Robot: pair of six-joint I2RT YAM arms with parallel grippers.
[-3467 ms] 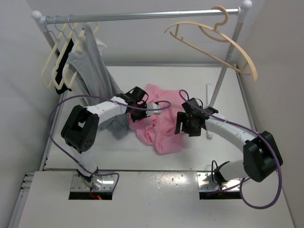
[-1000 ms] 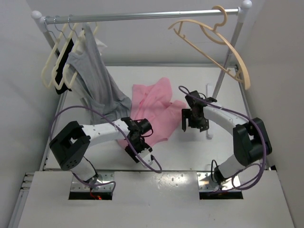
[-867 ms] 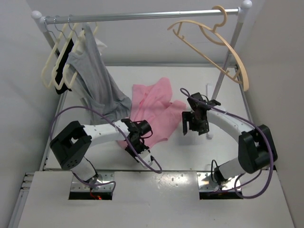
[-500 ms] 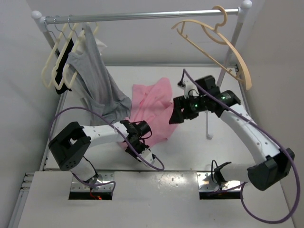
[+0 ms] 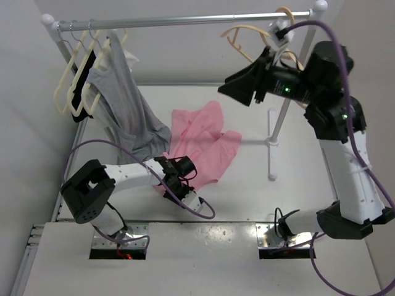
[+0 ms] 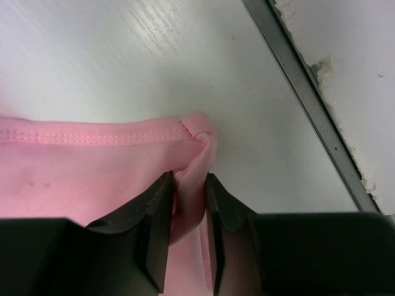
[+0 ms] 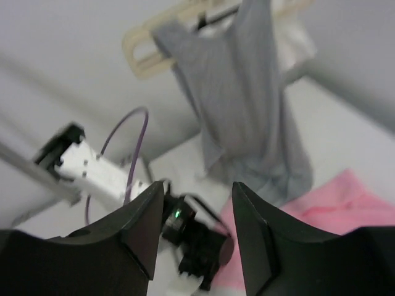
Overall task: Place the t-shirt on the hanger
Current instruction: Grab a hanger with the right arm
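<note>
Pink t-shirt [image 5: 200,142]: soft, limp; best gripped at hem.
Left gripper [image 6: 188,185]: hem corner pinched, near bench [image 5: 259,185] front edge.
Right gripper [image 7: 194,191]: released, empty.

Links [image 5: 349,179]: white shells
Joints [image 5: 86,197]: black, blocky housings
Cables [image 5: 308,23]: purple, looped beside both arms
Left tool [image 6: 188,185]: black angular fingers
Right tool [image 7: 197,191]: black, same finger shape
Lamps [image 5: 287,89]: small green lights

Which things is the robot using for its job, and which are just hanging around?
For the job: pink t-shirt, peach hanger, left gripper (pinching the t-shirt's hem), right gripper (open).
Just there: gray garment, cream hangers, clothes rail.
</note>
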